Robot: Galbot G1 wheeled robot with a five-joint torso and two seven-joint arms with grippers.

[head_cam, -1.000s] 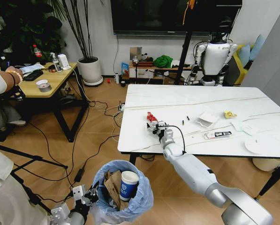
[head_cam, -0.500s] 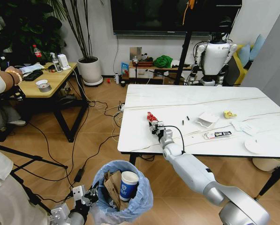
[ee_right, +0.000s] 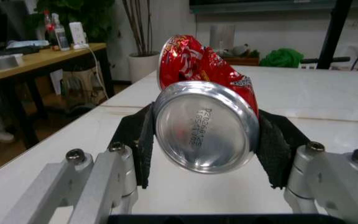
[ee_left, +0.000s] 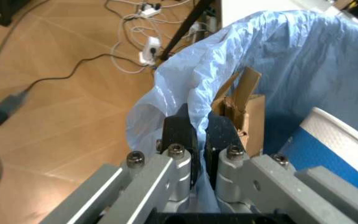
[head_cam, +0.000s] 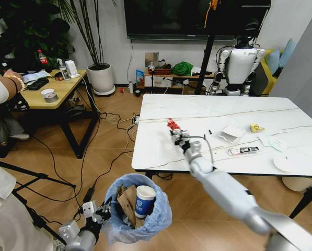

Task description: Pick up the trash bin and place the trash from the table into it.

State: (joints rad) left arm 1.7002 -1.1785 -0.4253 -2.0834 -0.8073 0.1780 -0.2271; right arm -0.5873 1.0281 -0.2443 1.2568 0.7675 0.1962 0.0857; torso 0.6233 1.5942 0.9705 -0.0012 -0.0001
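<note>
Landmark: white marble-look table (head_cam: 239,112) with thin grey veins.

Item 1: my right gripper (head_cam: 175,132), above the table's left part, jaws clamped on a crushed red aluminium can (ee_right: 205,122), silver base toward the wrist camera.

Item 2: my left gripper (ee_left: 199,140), low on the floor side of the table's near edge, jaws pinched together on the rim of the small round bin lined with crinkled light-blue plastic bag (head_cam: 140,212).

Item 3: inside the bin, a blue-and-white paper cup (head_cam: 143,200) and brown torn carton (head_cam: 127,203).

Item 4: on the table's right part, white crumpled paper (head_cam: 231,133), a yellow scrap (head_cam: 256,127), a white round disc (head_cam: 285,163).
</note>
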